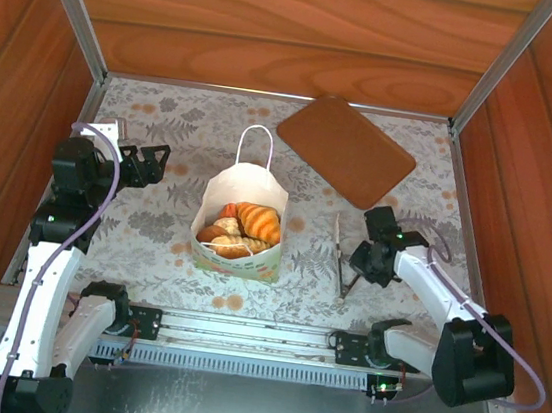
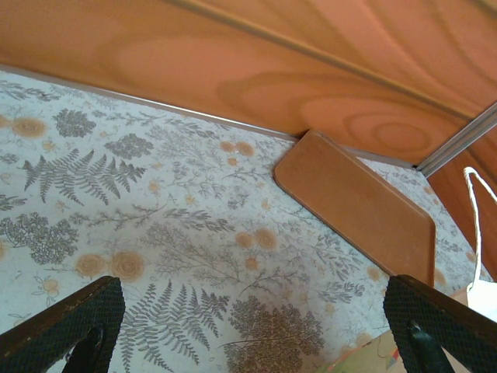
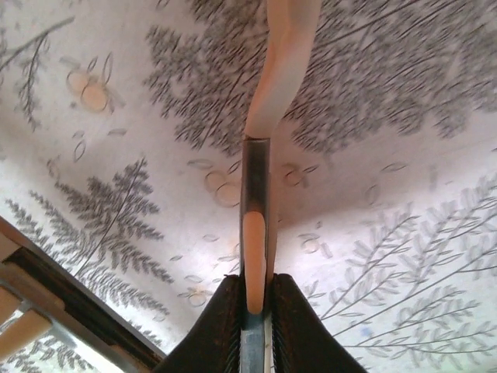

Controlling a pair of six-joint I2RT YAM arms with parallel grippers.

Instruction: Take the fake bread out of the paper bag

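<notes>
The white paper bag (image 1: pixel 245 181) stands open in the middle of the table, its printed side (image 1: pixel 239 260) facing the arms. The golden-brown fake bread (image 1: pixel 252 224) lies piled inside it. My left gripper (image 1: pixel 155 165) hovers open to the left of the bag with nothing between its fingers (image 2: pixel 70 326); the bag's corner (image 2: pixel 373 357) and string handle (image 2: pixel 475 210) show at the right of the left wrist view. To the right of the bag, my right gripper (image 1: pixel 354 269) is low over the table, shut on thin metal tongs (image 1: pixel 339 236). The tongs (image 3: pixel 256 194) run forward from between the closed jaws.
A flat brown tray (image 1: pixel 345 148) lies at the back right, also seen as the tray (image 2: pixel 357 198) ahead of the left gripper. Wooden walls (image 1: pixel 278 25) enclose the table on three sides. A metal rail (image 1: pixel 240 333) runs along the near edge.
</notes>
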